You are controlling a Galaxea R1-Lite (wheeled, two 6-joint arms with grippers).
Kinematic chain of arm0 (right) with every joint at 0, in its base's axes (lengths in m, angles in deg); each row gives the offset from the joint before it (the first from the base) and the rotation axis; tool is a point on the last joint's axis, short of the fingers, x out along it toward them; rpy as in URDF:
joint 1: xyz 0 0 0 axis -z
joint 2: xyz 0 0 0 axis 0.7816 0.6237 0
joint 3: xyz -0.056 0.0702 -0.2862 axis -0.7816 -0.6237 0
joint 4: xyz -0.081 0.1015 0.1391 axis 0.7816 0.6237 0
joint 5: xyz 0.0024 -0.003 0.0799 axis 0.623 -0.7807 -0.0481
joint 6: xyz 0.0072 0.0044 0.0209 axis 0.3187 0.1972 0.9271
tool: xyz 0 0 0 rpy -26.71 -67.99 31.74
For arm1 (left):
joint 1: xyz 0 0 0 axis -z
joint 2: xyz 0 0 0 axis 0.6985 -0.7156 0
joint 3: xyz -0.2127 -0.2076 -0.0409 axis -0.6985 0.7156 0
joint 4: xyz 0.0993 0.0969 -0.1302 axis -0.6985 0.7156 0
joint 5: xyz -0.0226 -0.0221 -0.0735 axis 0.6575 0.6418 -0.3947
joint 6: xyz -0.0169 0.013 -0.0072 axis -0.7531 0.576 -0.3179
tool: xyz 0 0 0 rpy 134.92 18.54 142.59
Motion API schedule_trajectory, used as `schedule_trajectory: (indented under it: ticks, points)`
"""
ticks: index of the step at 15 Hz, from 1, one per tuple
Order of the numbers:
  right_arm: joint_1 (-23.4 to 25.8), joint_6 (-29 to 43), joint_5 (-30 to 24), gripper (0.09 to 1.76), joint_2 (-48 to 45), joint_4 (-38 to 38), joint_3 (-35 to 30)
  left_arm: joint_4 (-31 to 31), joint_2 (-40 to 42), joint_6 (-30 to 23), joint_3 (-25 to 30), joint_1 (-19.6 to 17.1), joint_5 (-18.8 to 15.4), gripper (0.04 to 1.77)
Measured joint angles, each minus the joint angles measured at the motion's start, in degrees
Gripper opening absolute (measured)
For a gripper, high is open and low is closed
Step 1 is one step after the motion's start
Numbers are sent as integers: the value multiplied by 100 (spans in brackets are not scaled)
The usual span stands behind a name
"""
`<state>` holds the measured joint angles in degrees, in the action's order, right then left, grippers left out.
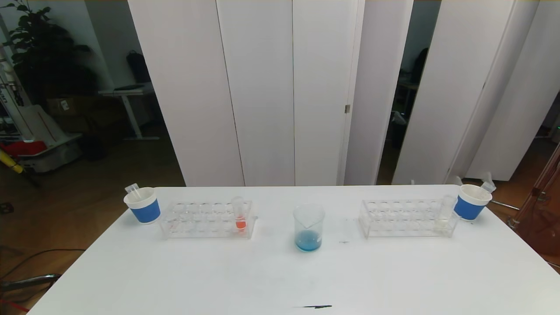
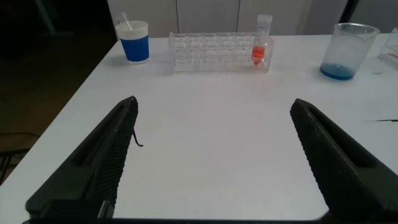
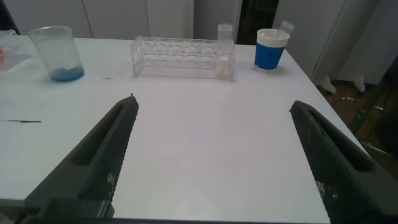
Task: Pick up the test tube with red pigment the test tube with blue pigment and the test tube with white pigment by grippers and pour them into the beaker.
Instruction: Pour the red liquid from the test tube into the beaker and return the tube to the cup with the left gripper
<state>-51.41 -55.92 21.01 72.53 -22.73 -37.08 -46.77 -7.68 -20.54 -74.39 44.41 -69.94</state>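
Both claws hang spread apart above the table (image 1: 175, 280), holding nothing: left gripper (image 2: 211, 158), right gripper (image 3: 214, 158). Ahead of the left stands the red-pigment tube (image 2: 262, 45); ahead of the right, the test tube with white pigment (image 3: 224, 51). Between them sits the beaker (image 1: 309, 228), blue liquid inside.

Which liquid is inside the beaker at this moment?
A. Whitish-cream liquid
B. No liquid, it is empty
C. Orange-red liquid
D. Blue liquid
D: the beaker in the middle of the table holds a shallow layer of blue liquid at its bottom, while the test tube with red pigment and the test tube with white pigment each stand upright in a rack.
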Motion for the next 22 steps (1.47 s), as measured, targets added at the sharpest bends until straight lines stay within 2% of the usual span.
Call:
schedule_trajectory:
  ticks: [3, 5, 12, 15, 17, 18, 22]
  points:
    - [0, 0, 0, 175, 0, 0, 0, 21, 0, 40, 0, 0, -9, 175]
    - [0, 0, -1, 175, 0, 0, 0, 40, 0, 317, 0, 0, -41, 175]
    - [0, 0, -1, 175, 0, -2, 0, 28, -5, 617, 0, 0, -111, 175]
    - [0, 0, -1, 175, 0, -2, 0, -347, -5, 608, -38, 0, -196, 175]
    - [0, 0, 0, 175, 0, 0, 0, -279, -13, 578, -308, 0, -494, 175]
    - [0, 0, 5, 175, 0, -2, 0, -44, -46, 567, -510, 0, -562, 175]
    - [0, 0, -1, 175, 0, 0, 0, 156, -652, 551, -1408, 28, -612, 175]
